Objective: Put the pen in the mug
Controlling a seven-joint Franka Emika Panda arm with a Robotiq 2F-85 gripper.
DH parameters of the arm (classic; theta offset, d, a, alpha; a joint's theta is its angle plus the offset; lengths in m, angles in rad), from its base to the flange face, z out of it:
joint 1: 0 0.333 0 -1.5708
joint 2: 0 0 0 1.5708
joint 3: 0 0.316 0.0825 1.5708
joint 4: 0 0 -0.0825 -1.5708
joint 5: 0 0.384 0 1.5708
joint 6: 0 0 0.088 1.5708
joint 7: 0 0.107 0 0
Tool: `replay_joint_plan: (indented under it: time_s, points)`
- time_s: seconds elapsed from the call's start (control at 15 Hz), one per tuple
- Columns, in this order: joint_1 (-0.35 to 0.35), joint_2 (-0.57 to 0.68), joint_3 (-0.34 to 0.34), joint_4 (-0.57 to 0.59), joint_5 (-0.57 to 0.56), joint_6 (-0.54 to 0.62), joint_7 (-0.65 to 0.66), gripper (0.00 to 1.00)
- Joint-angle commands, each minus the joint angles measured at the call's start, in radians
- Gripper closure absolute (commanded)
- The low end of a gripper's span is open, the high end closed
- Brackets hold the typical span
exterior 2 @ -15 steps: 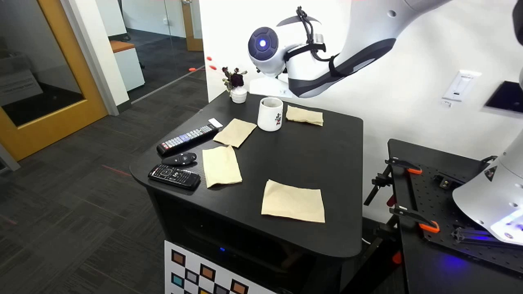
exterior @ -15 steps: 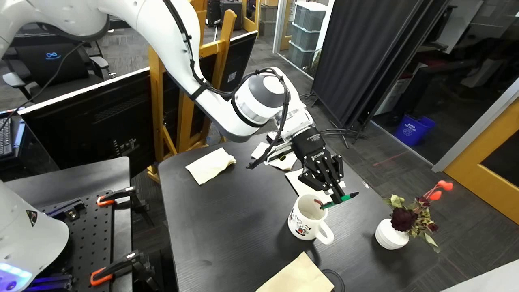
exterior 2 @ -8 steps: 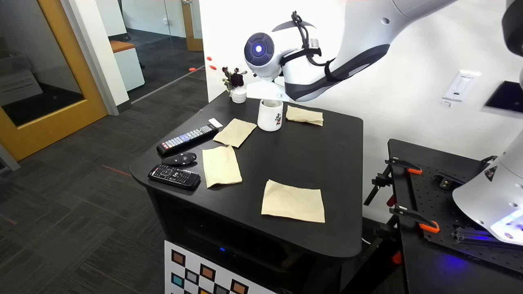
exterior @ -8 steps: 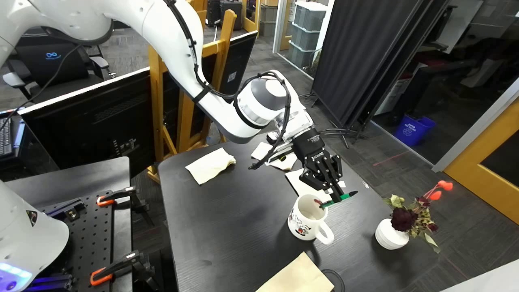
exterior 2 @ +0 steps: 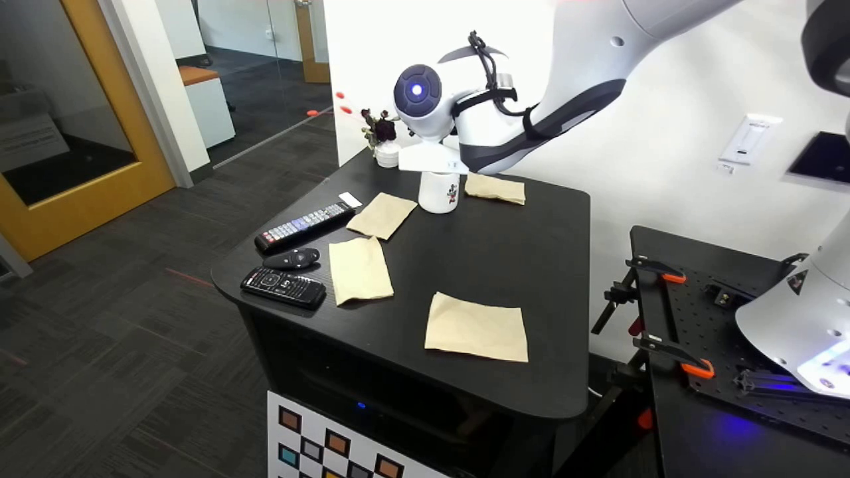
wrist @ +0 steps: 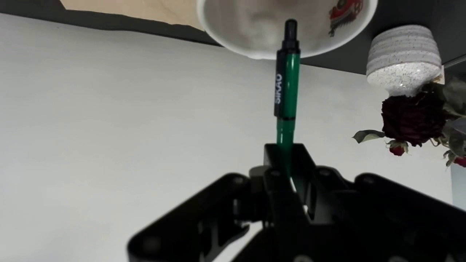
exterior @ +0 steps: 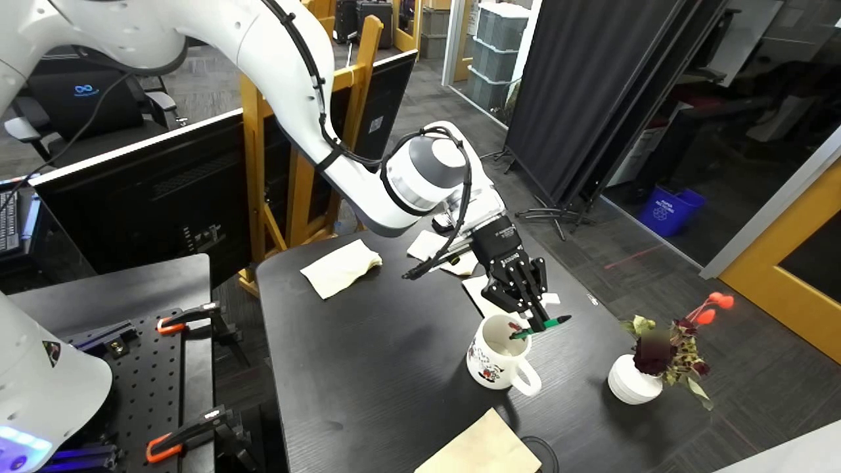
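Note:
The green pen (exterior: 558, 321) is held in my gripper (exterior: 539, 320), tilted, with one dark end over the mug opening and the other sticking out past the fingers. The wrist view shows the pen (wrist: 290, 83) pinched between the fingertips (wrist: 285, 156), its black clip end overlapping the mug's rim (wrist: 247, 52). The white mug (exterior: 485, 361) with cartoon print stands upright on the table, handle toward the vase. It also shows in an exterior view (exterior 2: 438, 196), where the wrist covers its rim and hides gripper and pen. How deep the pen end sits is unclear.
A white vase with dark red flowers (exterior: 634, 381) stands near the mug. Tan napkins (exterior 2: 477, 328) lie around the dark table (exterior 2: 518, 265). A long remote (exterior 2: 305, 227) and smaller black remotes (exterior 2: 284, 287) lie by the table edge.
My gripper has moved down and slightly toward the mug, pen still held. The pen's dark end has shifted further over the mug opening. The mug has not moved.

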Motion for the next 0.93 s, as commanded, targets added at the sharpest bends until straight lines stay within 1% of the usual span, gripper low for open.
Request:
replay_joint_plan:
  time_s: [0.0, 0.33, 0.6, 0.67, 0.73, 0.8, 0.87]
  points:
    - [-0.032, -0.036, 0.035, 0.014, -0.017, -0.003, -0.049, 0.97]
    - [-0.043, -0.059, 0.066, 0.000, -0.020, 0.006, -0.103, 0.97]
    - [-0.058, -0.096, 0.105, -0.015, -0.018, 0.020, -0.163, 0.97]
    - [-0.058, -0.101, 0.111, -0.016, -0.020, 0.015, -0.169, 0.77]
    - [-0.056, -0.106, 0.113, -0.018, -0.022, 0.011, -0.172, 0.62]
    - [-0.055, -0.111, 0.114, -0.019, -0.023, 0.007, -0.169, 0.57]
    - [-0.052, -0.116, 0.112, -0.021, -0.026, 0.004, -0.165, 0.48]
